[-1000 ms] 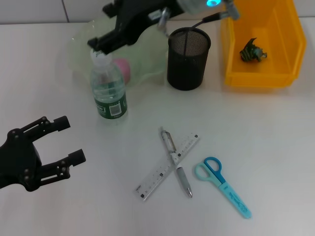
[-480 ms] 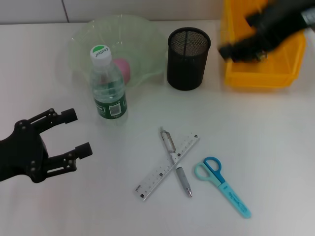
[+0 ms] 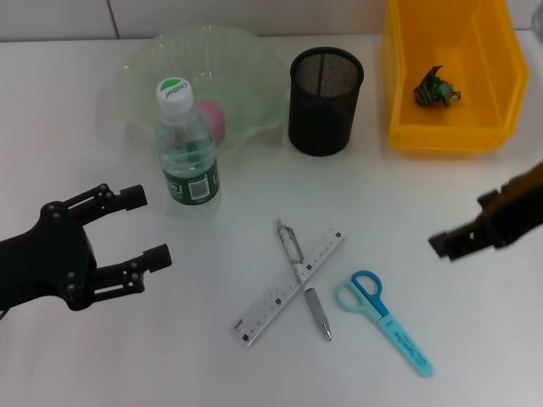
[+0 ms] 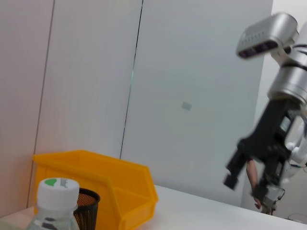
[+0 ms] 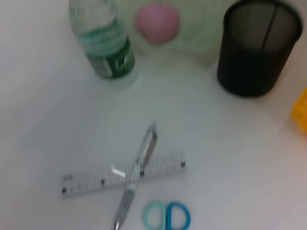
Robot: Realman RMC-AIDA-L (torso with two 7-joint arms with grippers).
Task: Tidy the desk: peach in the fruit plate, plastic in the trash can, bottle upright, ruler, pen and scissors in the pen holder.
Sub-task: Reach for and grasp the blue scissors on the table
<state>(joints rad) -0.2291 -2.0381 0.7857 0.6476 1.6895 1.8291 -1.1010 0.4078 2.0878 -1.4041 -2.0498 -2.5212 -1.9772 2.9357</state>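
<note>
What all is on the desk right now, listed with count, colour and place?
clear plastic water bottle: one, white cap, upright before the plate
pale green fruit plate: one, far left
pink peach: one, in the plate
black mesh pen holder: one, far centre
yellow plastic bin: one, far right, green scrap inside
clear ruler: one, under the pen
silver pen: one, crossing it
blue scissors: one, right of them
left pincer: black, open, near left
right pincer: black, right edge

Lab: bare white table, panelled wall
</note>
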